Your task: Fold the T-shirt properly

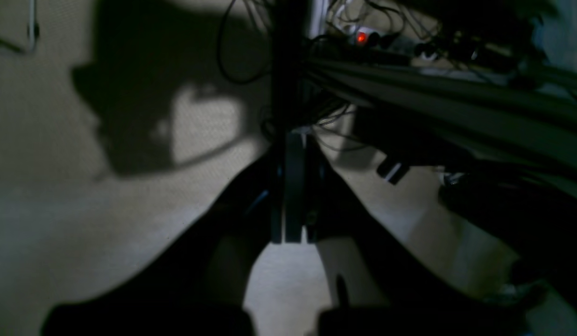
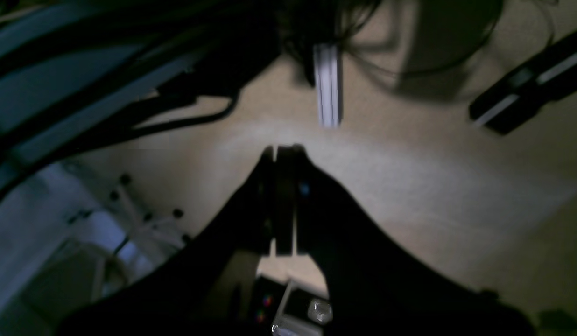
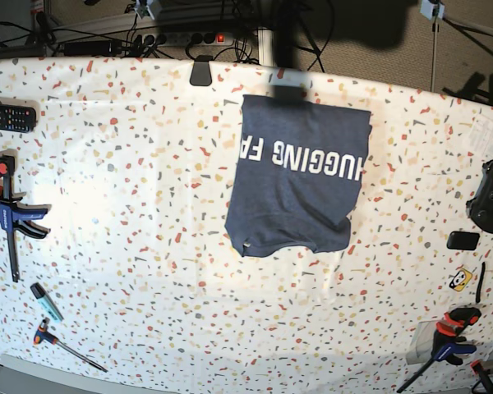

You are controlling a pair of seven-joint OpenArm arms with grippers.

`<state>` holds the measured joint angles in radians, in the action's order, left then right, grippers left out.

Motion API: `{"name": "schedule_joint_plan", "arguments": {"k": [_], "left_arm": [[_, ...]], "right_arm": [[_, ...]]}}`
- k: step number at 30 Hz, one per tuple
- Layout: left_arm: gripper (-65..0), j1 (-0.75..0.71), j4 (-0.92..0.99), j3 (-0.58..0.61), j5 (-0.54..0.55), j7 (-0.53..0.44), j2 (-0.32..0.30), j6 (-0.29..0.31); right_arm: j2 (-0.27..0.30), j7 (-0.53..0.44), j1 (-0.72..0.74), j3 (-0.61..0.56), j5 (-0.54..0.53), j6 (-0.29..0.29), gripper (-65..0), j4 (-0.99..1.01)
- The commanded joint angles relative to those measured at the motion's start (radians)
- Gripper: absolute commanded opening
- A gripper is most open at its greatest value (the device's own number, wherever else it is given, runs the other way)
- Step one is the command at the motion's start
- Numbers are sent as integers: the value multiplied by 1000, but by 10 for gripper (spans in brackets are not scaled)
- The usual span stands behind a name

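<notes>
From the base view I find the T-shirt (image 3: 300, 176) lying flat on the speckled table (image 3: 148, 205), toward the far edge and a little right of centre. It is folded into a rough rectangle with its white lettering face up, the letters reading upside down from this camera. The lower edge is uneven, with a small curl at its lower left corner.

I cannot see either arm over the table in the base view. The left wrist view shows the left gripper (image 1: 288, 196) with its jaws pressed together and nothing between them, pointed at pale carpet below a dark table edge and a tangle of cables; a red indicator light (image 1: 361, 37) glows among them. The right wrist view shows the right gripper (image 2: 283, 200) likewise with jaws together and nothing held, over the same kind of floor. Both wrist pictures are dark and blurred.

Around the table I note a remote control (image 3: 8, 117) and a clamp (image 3: 8, 215) on the left side, a game controller (image 3: 490, 195) at the right edge, and another clamp (image 3: 444, 345) at the near right corner
</notes>
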<state>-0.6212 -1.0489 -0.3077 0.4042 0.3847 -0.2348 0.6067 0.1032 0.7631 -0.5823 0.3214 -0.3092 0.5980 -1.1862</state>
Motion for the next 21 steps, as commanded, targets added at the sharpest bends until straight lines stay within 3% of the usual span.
{"name": "schedule_joint_plan", "arguments": {"k": [1, 5, 8, 12, 14, 17, 21], "left_arm": [[-650, 1, 40, -5, 4, -28, -11, 8], [-650, 94, 253, -5, -76, -117, 14, 5], [-650, 178, 408, -5, -184, -179, 54, -64], [-650, 278, 562, -5, -256, -238, 111, -111], [-650, 319, 610, -5, -276, -237, 139, -121], [-650, 359, 650, -5, -311, -240, 174, -181], [-650, 375, 657, -5, -327, -250, 196, -219]], "right_arm": [[26, -11, 21, 6, -1, 4, -650, 50], [96, -115, 133, 5, 17, 4, -650, 314], [129, -205, 220, 5, 109, 4, -650, 485], [143, -271, 324, 4, 197, 4, -650, 644], [143, -273, 365, -6, 217, 4, -650, 693], [143, -275, 401, -68, 228, 2, -650, 727], [144, -330, 404, -186, 228, -81, -650, 728]]}}
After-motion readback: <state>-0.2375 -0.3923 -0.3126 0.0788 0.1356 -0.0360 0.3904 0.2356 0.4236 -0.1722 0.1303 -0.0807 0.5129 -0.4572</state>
